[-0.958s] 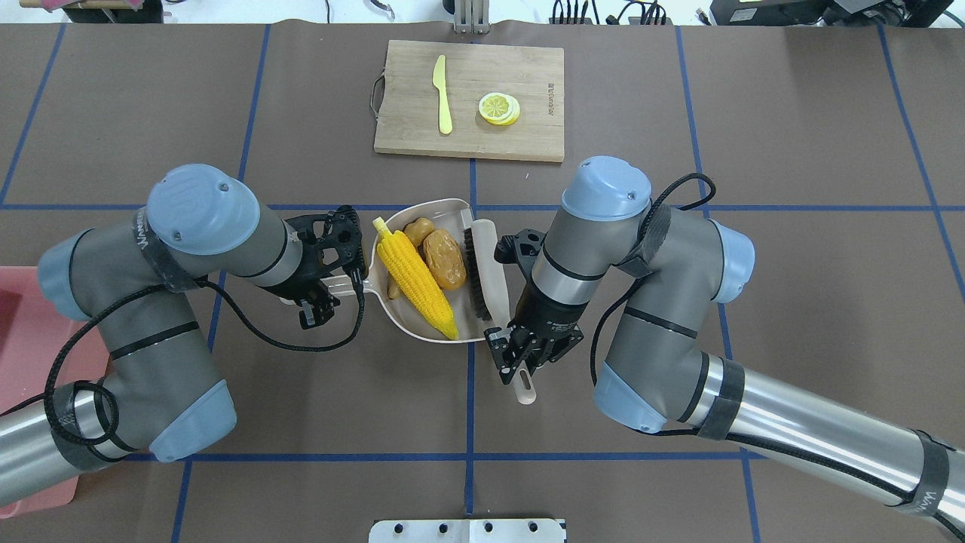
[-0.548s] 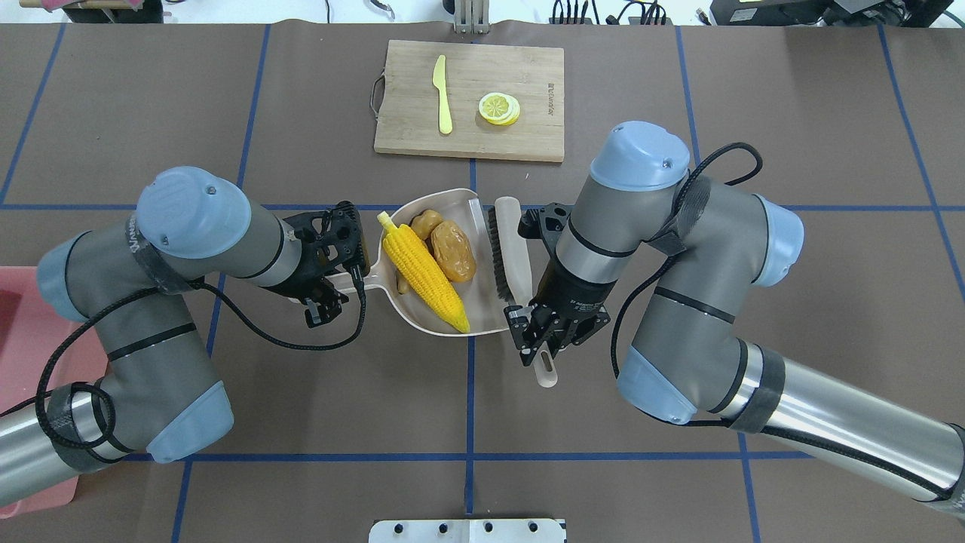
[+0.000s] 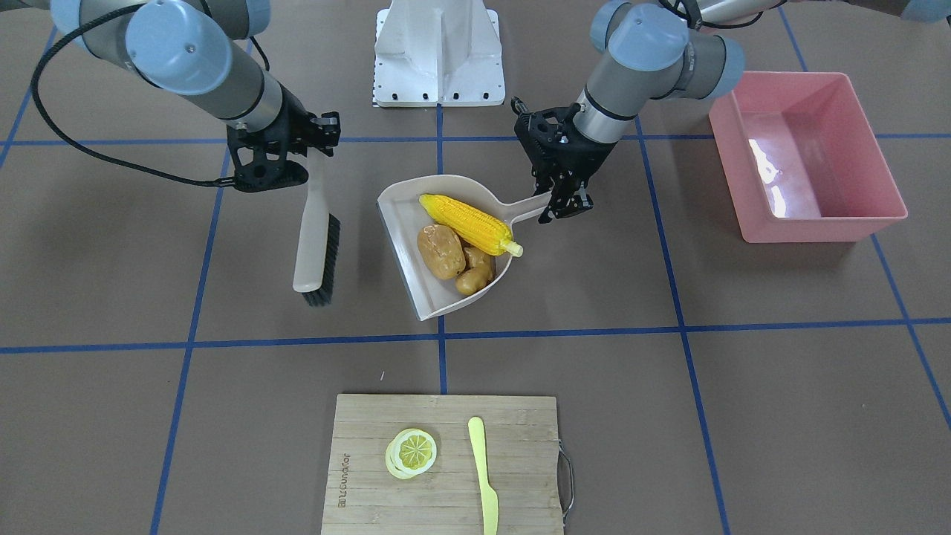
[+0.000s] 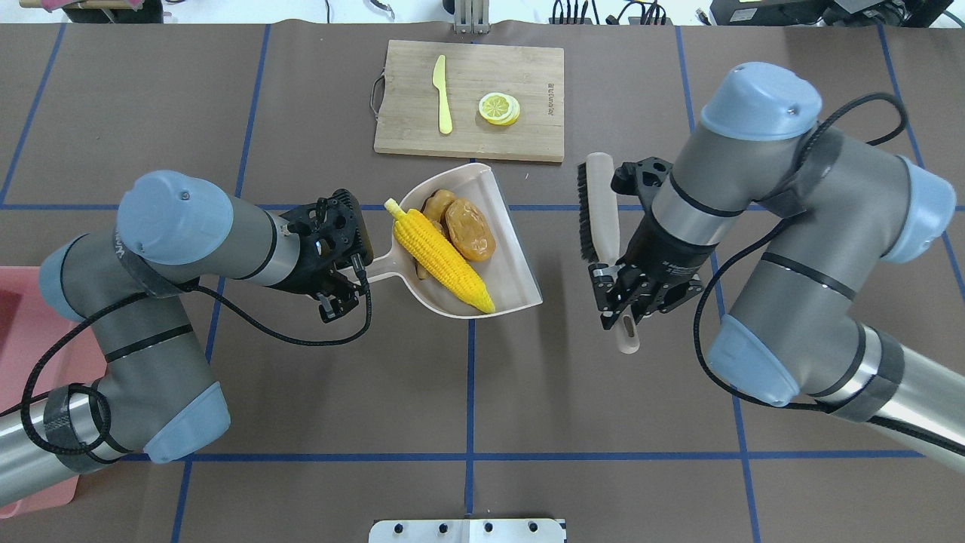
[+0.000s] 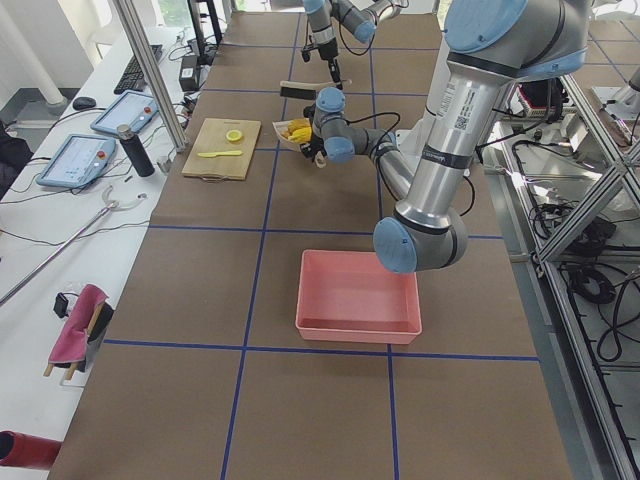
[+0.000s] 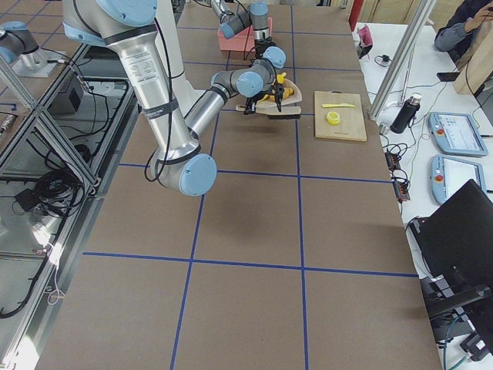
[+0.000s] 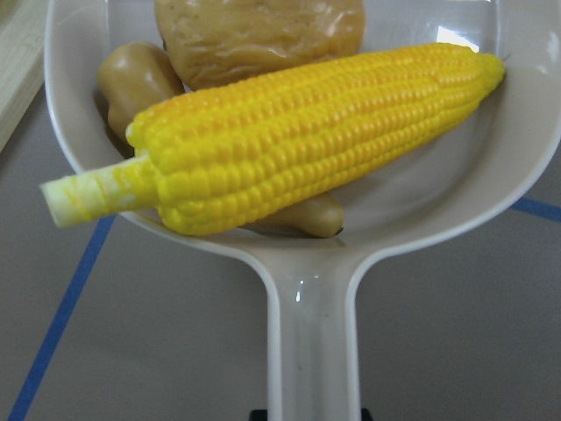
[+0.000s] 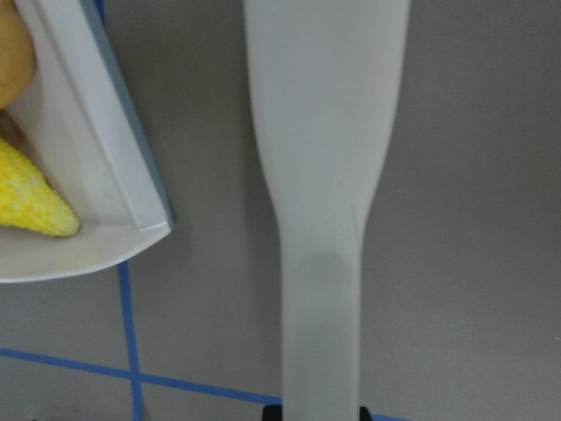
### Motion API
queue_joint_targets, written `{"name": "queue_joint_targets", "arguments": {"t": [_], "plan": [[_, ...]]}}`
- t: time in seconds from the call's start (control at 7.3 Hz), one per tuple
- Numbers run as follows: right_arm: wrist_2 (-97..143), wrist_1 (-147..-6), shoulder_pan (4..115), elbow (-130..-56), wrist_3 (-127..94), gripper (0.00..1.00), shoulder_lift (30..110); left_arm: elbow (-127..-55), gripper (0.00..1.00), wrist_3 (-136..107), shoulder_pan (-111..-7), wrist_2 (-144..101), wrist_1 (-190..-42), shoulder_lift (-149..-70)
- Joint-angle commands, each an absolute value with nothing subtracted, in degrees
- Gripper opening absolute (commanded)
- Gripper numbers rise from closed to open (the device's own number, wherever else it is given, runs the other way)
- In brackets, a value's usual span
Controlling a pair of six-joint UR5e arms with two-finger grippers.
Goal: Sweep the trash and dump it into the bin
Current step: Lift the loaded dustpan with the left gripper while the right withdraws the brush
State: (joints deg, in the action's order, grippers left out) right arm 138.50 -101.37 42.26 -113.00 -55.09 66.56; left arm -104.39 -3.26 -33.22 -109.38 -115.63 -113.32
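A beige dustpan (image 4: 516,280) (image 3: 401,215) holds the trash: a yellow corn cob (image 4: 445,253) (image 3: 468,221) (image 7: 307,149), a brown potato (image 4: 469,228) (image 3: 440,251) and a tan ginger root (image 4: 437,204) (image 3: 475,276). My left gripper (image 4: 351,281) (image 3: 559,202) is shut on the dustpan's handle. To the right of the pan and apart from it, my right gripper (image 4: 618,298) (image 3: 301,172) is shut on the handle of a beige brush (image 4: 599,204) (image 3: 312,245) (image 8: 324,175). The pink bin (image 3: 817,215) (image 4: 22,339) stands at the table's left end, with nothing in it.
A wooden cutting board (image 4: 528,75) lies just beyond the dustpan, with a pale yellow knife (image 4: 442,94) and a lemon slice (image 4: 498,108) on it. Brown table cover with blue tape lines (image 4: 470,392) stretches between the arms and toward the bin.
My right arm has carried the brush to the right, away from the dustpan. The left gripper has turned the loaded dustpan and shifted it toward the cutting board.
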Motion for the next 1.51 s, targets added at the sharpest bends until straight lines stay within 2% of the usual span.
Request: {"name": "queue_joint_targets", "arguments": {"t": [0.0, 0.27, 0.55, 0.68, 0.82, 0.96, 1.37], "plan": [[138.4, -102.1, 48.1, -117.1, -54.8, 0.0, 75.6, -104.1, 0.0, -11.6, -33.2, -109.2, -123.9, -112.0], [138.4, -102.2, 54.1, -117.7, -44.4, 0.0, 83.7, -106.1, 0.0, -12.9, -35.1, -109.2, -125.2, -110.1], [138.3, -109.8, 58.9, -115.4, -26.3, 0.0, 86.2, -109.6, 0.0, -13.8, -39.3, -109.2, -124.9, -106.7], [138.0, -116.5, 59.9, -114.7, -17.3, 0.0, 84.7, -113.0, 0.0, -13.8, -41.2, -109.2, -124.5, -102.6], [137.6, -118.5, 61.9, -110.8, -13.8, 0.0, 81.9, -115.6, 0.0, -13.8, -43.0, -109.2, -124.3, -99.2], [136.7, -119.0, 62.3, -108.9, -10.8, 0.0, 83.0, -117.6, 0.0, -13.8, -45.8, -109.6, -124.0, -96.5], [131.9, -114.7, 62.7, -102.9, -9.8, 0.0, 87.8, -124.6, 0.0, -14.1, -51.2, -112.0, -127.1, -80.0]]}}
